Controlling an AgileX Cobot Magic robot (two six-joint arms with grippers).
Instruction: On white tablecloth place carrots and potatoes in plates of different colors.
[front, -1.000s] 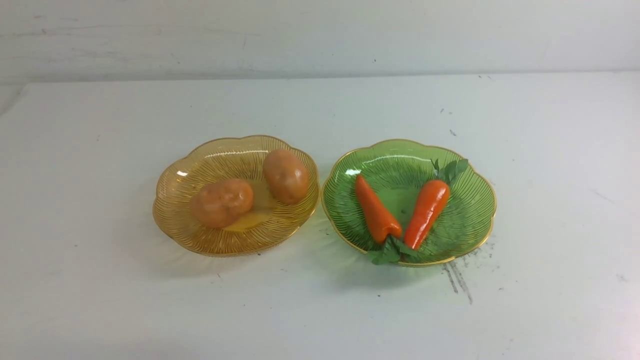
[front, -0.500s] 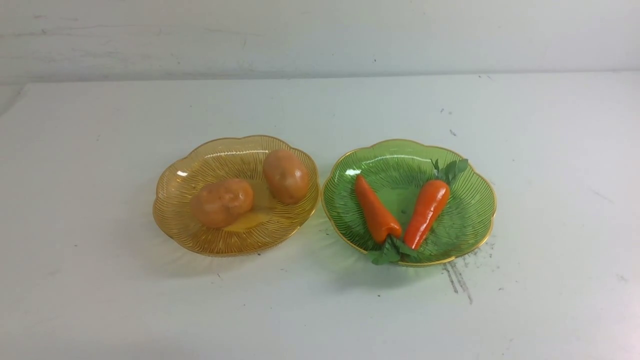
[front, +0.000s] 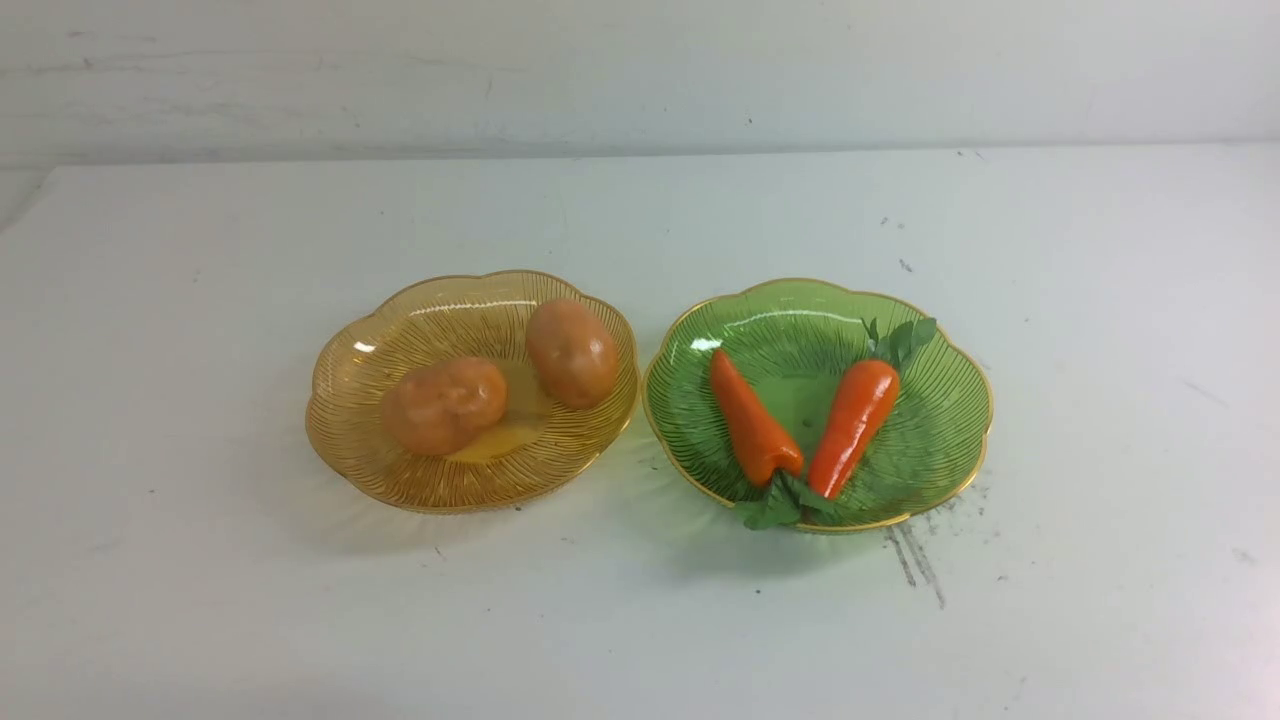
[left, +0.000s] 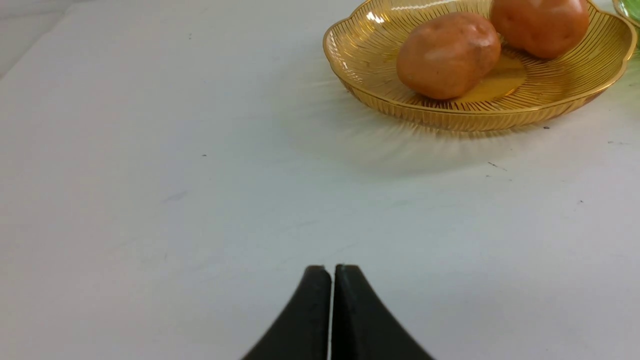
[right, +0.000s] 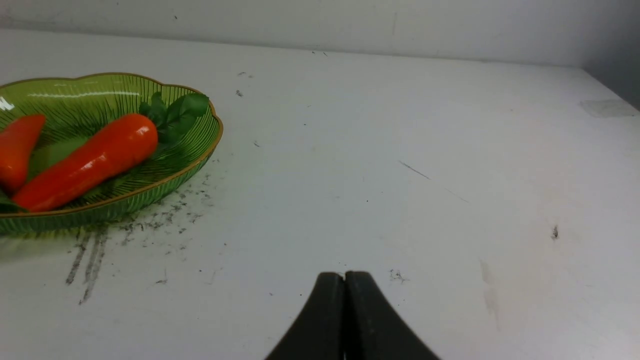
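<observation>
On the white tablecloth stand two ribbed plates side by side. The amber plate on the left holds two potatoes. The green plate on the right holds two carrots, their tips pointing opposite ways. Neither arm shows in the front view. My left gripper is shut and empty over bare cloth, well short of the amber plate and its potatoes. My right gripper is shut and empty, off to the side of the green plate with a carrot.
Grey scuff streaks and dark specks mark the cloth just in front of the green plate. A pale wall rises behind the table's far edge. The cloth's left edge slants away at the back left.
</observation>
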